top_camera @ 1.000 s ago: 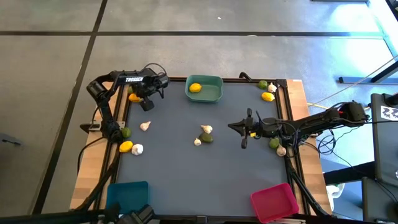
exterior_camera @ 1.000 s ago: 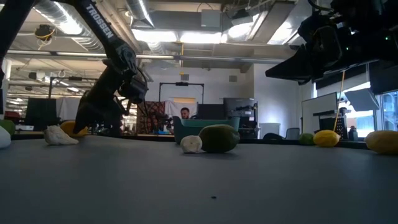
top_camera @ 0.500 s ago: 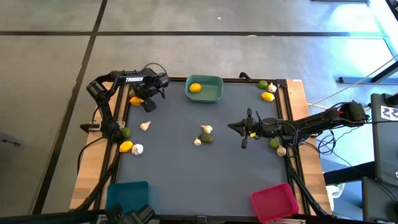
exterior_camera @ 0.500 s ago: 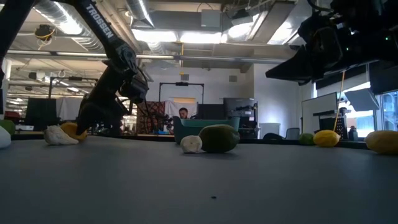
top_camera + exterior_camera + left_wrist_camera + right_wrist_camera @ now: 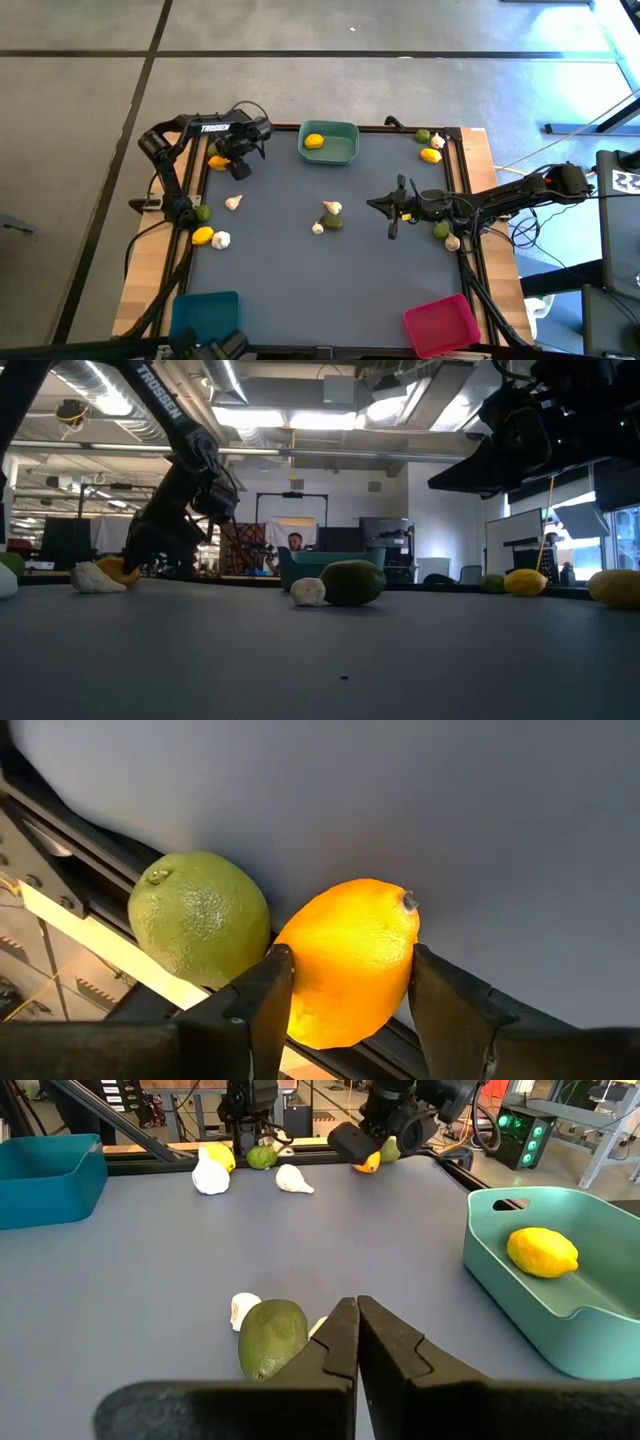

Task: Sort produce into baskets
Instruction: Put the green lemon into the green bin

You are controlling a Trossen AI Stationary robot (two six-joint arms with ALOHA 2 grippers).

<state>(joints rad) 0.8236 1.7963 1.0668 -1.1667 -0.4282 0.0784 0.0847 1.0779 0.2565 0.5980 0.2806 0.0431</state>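
Closing in on a lemon [image 5: 350, 960], the left gripper [image 5: 345, 1005] has its two dark fingers [image 5: 262, 1000] set on either side of the fruit at the table's edge rail [image 5: 80, 935], at or nearly at its skin; whether they already pinch it cannot be told. A lime [image 5: 200, 915] sits just beside the lemon, touching it or nearly so, right at the outer face of one finger. That crowding is the main risk: as the jaws come together the finger may shove the lime along the rail, or the rounded lemon may squirt out forward if caught off-centre near its tip. The rail close behind the fruit leaves little room, so a finger could also catch on it. The teal-green basket [image 5: 330, 143], already holding one lemon [image 5: 314, 141], lies off to the gripper's side. The right gripper [image 5: 352, 1342] hangs with fingers pressed together, empty, near a green fruit [image 5: 272, 1338] and garlic [image 5: 243, 1308] mid-table.
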